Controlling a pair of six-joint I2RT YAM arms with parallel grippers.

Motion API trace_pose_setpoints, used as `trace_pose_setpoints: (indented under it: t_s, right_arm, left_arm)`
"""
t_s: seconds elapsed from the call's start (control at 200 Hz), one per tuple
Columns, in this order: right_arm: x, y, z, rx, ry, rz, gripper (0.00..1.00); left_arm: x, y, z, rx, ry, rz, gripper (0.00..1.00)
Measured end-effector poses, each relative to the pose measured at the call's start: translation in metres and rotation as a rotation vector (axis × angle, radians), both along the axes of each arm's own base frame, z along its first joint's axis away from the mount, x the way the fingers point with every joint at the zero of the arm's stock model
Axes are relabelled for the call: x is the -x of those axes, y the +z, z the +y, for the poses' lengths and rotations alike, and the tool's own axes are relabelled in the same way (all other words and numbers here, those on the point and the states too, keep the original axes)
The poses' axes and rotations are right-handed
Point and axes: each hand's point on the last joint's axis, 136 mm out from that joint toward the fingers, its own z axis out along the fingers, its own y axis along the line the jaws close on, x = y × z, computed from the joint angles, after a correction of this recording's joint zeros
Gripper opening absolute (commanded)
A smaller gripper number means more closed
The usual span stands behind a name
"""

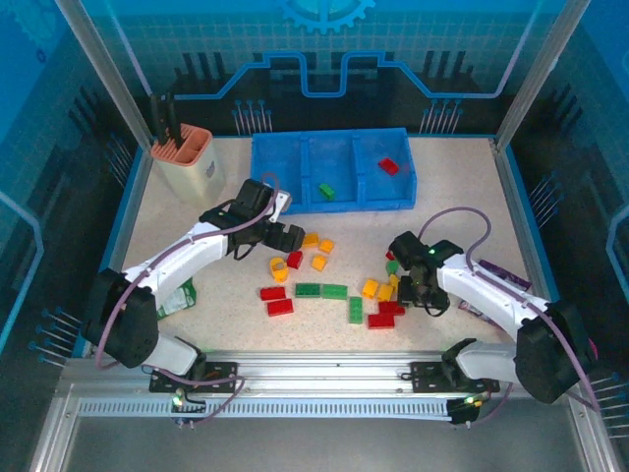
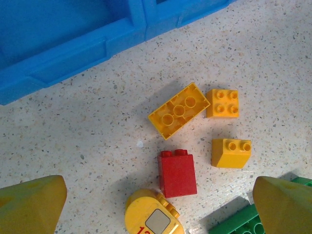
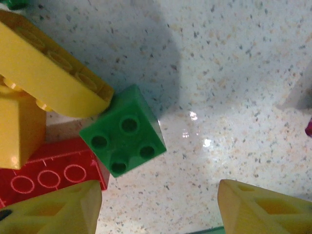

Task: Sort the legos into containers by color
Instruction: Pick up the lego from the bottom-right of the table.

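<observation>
Left gripper open, nothing held, its yellow fingertips spread wide over a small red brick on the table. Near it lie three yellow bricks, a rounded yellow piece with a printed label at the bottom edge, and a green plate just beside the right-hand fingertip. Right gripper likewise open and empty, low over a square green brick that touches a long yellow piece and a red plate. Overhead view: both arms reach into the loose legos scattered mid-table between them, in front of the blue tray. Tray count: one green lego in the middle compartment, one red lego in the right compartment, none made out in the left one. That makes two sorted, with well over a dozen loose on the table in red, green and yellow, and no yellow binned. Judgement: early stage; two compartments have their colour, the left one presumably falls to yellow, and each arm looks placed for a pick
</observation>
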Motion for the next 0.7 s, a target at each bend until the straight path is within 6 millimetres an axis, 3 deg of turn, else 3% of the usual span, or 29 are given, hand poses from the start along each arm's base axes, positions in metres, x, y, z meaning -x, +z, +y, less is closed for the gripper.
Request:
trace_pose_setpoints:
  t_s: [0.125, 0.41, 0.57, 0.701]
  right_arm:
    - [-0.008, -0.007, 0.002, 0.004, 0.027, 0.010, 0.60]
    - [-0.017, -0.027, 0.005, 0.019, 0.084, 0.050, 0.39]
    - [-0.016, -0.027, 0.005, 0.013, 0.103, 0.062, 0.24]
    - [-0.017, -0.024, 0.007, 0.005, 0.121, 0.067, 0.20]
  left_arm:
    - [0.000, 0.000, 0.000, -0.001, 0.000, 0.000, 0.99]
    - [0.000, 0.001, -0.001, -0.018, -0.018, 0.012, 0.99]
    - [0.000, 0.004, -0.001, -0.019, -0.019, 0.012, 0.99]
    - [0.003, 0.002, 0.000, -0.026, -0.020, 0.027, 0.99]
